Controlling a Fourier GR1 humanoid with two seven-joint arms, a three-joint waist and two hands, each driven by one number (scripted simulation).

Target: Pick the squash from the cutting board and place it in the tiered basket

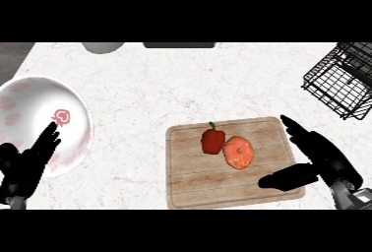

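Single view, mounted at head height, facing steeply down onto the worktop (145, 83). The left hand (25, 165) and right hand (320, 162) enter from the lower edge. Framing crops the white plate (29, 98) at left and the wire basket (338, 81) at upper right

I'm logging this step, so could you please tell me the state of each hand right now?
Left hand: open, holding nothing.
Right hand: open, holding nothing.

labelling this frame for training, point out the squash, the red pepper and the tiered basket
squash (238, 152), head view, middle of its orange body
red pepper (212, 142), head view, middle of its red body
tiered basket (335, 84), head view, on its black wire wall
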